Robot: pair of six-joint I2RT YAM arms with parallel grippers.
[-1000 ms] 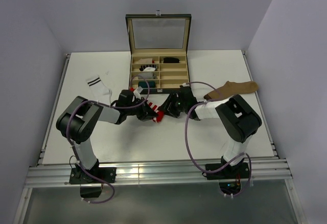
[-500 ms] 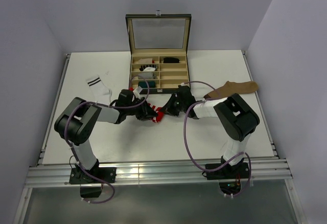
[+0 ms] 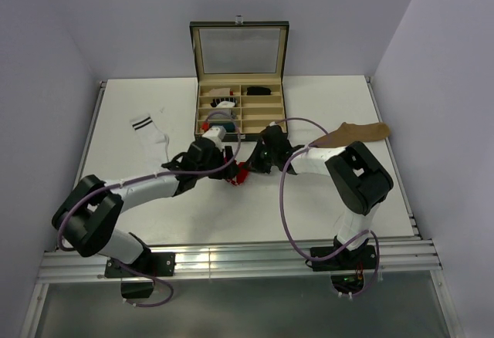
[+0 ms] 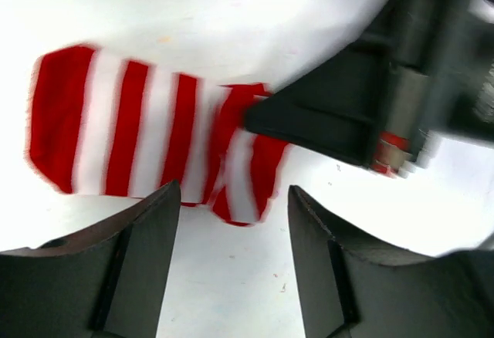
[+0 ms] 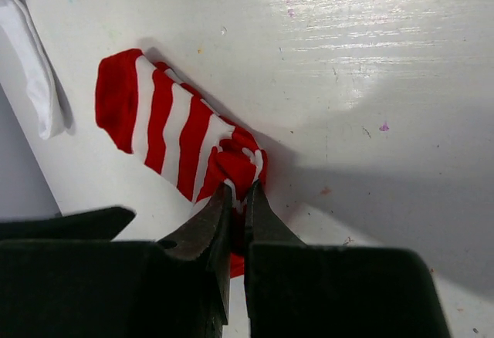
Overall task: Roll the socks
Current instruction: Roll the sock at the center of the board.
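The right gripper [image 5: 238, 199] pinches the striped sock [image 5: 166, 133] at its bunched end, the left gripper [image 4: 231, 203] hangs open above, so rolling should go slowly and tightly.

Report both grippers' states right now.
Left gripper: open, gripping nothing.
Right gripper: shut on the striped sock, at its bunched end.
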